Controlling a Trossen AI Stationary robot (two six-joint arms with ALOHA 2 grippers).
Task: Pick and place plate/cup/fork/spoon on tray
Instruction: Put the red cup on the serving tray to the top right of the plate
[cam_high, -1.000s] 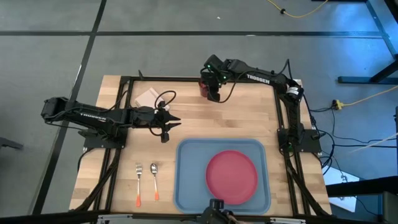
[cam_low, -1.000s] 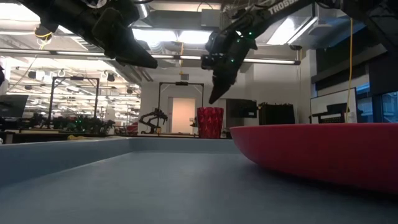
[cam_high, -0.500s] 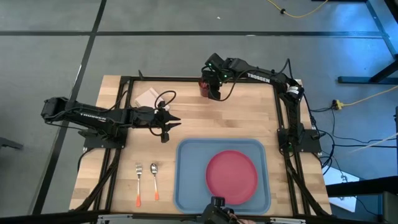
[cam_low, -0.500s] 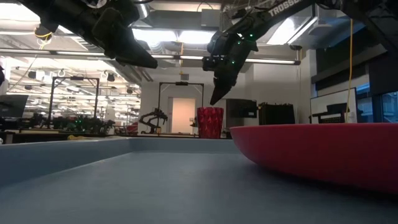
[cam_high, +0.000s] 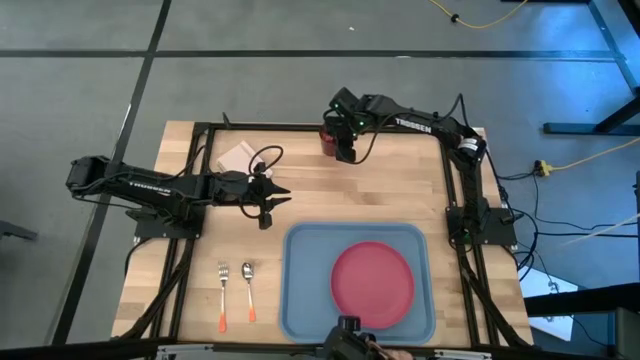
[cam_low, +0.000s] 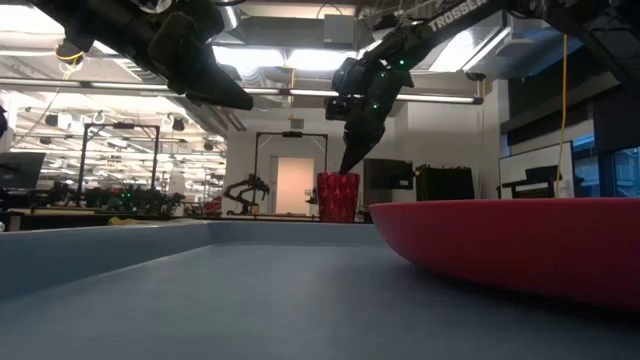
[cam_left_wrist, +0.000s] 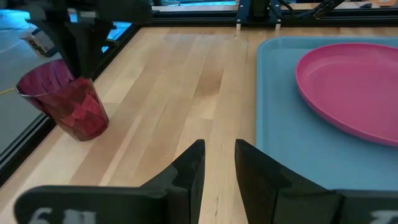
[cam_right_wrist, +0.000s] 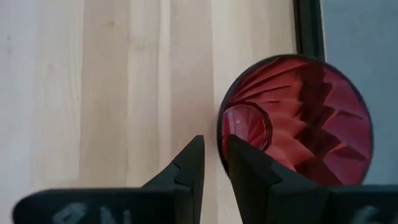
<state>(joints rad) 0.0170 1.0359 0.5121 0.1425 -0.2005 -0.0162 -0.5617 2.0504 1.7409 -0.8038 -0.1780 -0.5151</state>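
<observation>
We position the right gripper (cam_right_wrist: 211, 158), fingers narrowly apart, astride the rim of the small dark red faceted cup (cam_right_wrist: 297, 118) upright at the table's far edge, ready to pinch its wall, while the left gripper (cam_high: 278, 195) waits parted mid-table.

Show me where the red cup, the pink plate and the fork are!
cup (cam_left_wrist: 65, 102): left wrist view, on its faceted side wall.
plate (cam_high: 372, 284): high view, on the flat middle of the plate, which lies on the tray.
fork (cam_high: 223, 297): high view, on the middle of its shaft, beside the spoon.

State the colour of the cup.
The cup is dark translucent red with faceted ribs, clearest in the right wrist view.
</observation>
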